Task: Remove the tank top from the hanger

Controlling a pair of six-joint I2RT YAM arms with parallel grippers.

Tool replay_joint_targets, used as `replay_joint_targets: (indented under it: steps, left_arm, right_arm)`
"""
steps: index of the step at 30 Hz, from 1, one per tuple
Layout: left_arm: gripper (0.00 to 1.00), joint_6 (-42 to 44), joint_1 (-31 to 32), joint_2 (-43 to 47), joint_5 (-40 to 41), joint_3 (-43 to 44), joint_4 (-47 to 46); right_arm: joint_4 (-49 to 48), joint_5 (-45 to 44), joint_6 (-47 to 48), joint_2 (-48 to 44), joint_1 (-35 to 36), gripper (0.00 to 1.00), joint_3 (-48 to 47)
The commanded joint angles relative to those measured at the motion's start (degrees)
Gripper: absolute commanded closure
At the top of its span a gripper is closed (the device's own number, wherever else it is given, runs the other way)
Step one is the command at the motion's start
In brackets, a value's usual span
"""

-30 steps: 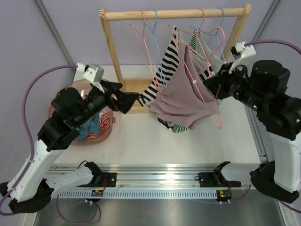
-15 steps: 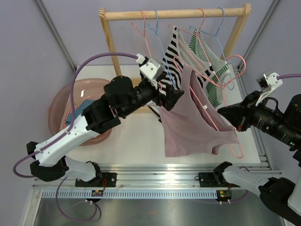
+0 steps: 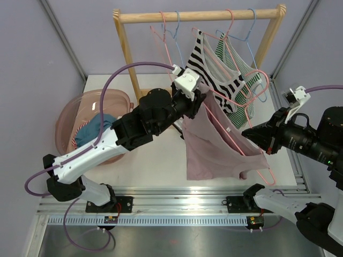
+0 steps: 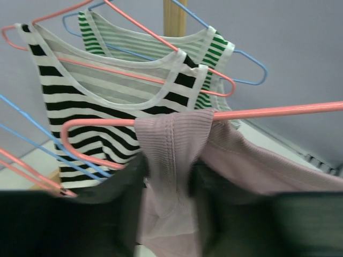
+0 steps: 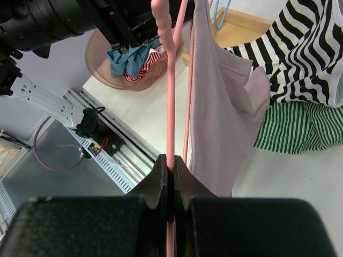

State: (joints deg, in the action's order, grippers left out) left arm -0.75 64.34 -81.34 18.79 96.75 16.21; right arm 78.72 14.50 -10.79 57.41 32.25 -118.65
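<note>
At far left a pink basin (image 3: pixel 65 107) of clothes sits on the worktop (image 3: pixel 155 160). The left pincer (image 4: pixel 166 176) pinches the shoulder strap of the mauve tank top (image 3: pixel 220 150), its jaws part-closed with the fabric bunched between them, right where the strap loops over the pink hanger (image 5: pixel 170 107). The garment hangs in mid-air above the worktop, near of the wooden rack (image 3: pixel 198 16). On the right, the right pincer (image 5: pixel 171 166) is clamped fully onto the hanger's wire. Judging by this, the hanger is off the rail, but the strap is not yet off and the top remains to be freed.
</note>
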Motion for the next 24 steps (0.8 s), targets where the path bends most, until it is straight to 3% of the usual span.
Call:
replay_joint_targets:
  steps: [1,6,7,13,18,23,24]
  left_arm:
    - [0.76,1.7,0.1,0.0,5.3,2.4,-3.7]
    - [0.91,1.4,0.1,2.1,11.5,0.5,-2.9]
    - [0.99,1.0,0.1,3.5,13.3,0.0,-2.9]
    - [1.00,-3.9,-1.9,7.8,34.6,-0.8,2.0]
    - [1.00,-14.1,-9.1,10.7,34.1,1.1,12.3]
    - [1.00,-17.9,-13.6,14.0,27.2,-0.5,18.8]
    - [1.00,-17.2,-13.6,15.8,25.2,-1.4,18.7]
  right_arm:
    - [-3.7,1.4,-0.2,-0.7,-0.2,1.00,0.5]
    - [-4.3,-0.2,0.9,-1.6,-0.2,1.00,3.7]
    - [-4.8,0.3,1.7,-1.8,-0.2,1.00,5.8]
    - [-8.3,8.2,6.6,-7.0,-0.2,1.00,14.7]
    - [-13.4,13.1,8.8,-12.2,-0.2,1.00,19.1]
    - [-19.6,15.6,10.4,-15.9,-0.2,1.00,23.1]
    - [-25.1,15.4,9.9,-16.6,-0.2,1.00,26.1]
